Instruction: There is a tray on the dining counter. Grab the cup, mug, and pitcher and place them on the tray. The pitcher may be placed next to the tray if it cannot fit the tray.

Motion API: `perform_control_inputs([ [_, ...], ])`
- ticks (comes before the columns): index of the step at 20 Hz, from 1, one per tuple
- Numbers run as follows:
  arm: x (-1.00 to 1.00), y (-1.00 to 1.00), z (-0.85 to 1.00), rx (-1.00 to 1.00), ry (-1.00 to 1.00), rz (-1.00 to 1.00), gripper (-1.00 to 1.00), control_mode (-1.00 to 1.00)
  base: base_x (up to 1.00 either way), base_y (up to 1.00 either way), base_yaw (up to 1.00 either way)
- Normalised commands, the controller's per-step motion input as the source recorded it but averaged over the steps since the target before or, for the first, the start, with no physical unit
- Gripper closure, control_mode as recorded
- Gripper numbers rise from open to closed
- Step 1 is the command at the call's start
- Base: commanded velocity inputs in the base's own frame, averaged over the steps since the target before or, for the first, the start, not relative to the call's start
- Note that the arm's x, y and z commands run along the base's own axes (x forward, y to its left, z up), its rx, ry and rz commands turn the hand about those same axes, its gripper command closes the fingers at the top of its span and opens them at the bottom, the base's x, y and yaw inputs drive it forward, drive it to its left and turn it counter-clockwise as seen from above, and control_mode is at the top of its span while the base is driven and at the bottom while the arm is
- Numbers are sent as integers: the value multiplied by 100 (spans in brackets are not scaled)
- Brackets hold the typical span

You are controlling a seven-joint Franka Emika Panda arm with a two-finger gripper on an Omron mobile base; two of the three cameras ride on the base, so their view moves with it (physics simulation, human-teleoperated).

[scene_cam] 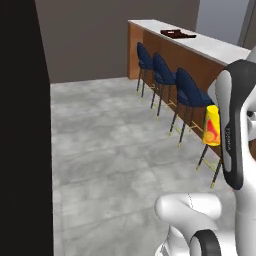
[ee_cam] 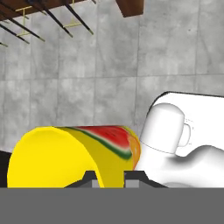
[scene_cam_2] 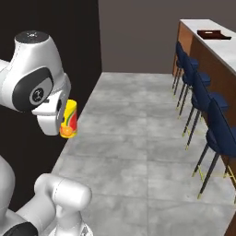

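Note:
My gripper (ee_cam: pixel 109 177) is shut on the cup (ee_cam: pixel 65 153), a yellow handleless tumbler with a red-orange mark, carried in the air above the floor. From the base cameras the cup (scene_cam: pixel 212 125) (scene_cam_2: pixel 69 119) hangs beside my white forearm. The dark reddish-brown tray (scene_cam: pixel 177 33) (scene_cam_2: pixel 213 34) lies far ahead on the dining counter (scene_cam: pixel 215 49) (scene_cam_2: pixel 223 51), whose marble top sits over a brown wooden front. The mug and the pitcher are out of view.
A row of dark blue stools (scene_cam: pixel 187 90) (scene_cam_2: pixel 203 94) with thin legs lines the counter's front. A tall black wall (scene_cam: pixel 25 125) (scene_cam_2: pixel 46 18) stands close on my left. Grey tiled floor (scene_cam: pixel 110 140) lies open between them.

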Motion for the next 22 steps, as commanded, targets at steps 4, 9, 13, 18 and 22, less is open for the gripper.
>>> perform_control_inputs([
  [4, 0, 0, 0, 0, 0, 0, 100, 100, 100, 57, -7],
  [9, 0, 0, 0, 0, 0, 0, 100, 100, 100, 59, -7],
  [13, 0, 0, 0, 0, 0, 0, 100, 100, 100, 48, -8],
  [18, 0, 0, 0, 0, 0, 0, 100, 100, 100, 6, -7],
  [22, 0, 0, 0, 0, 0, 0, 100, 100, 100, 0, -2],
])
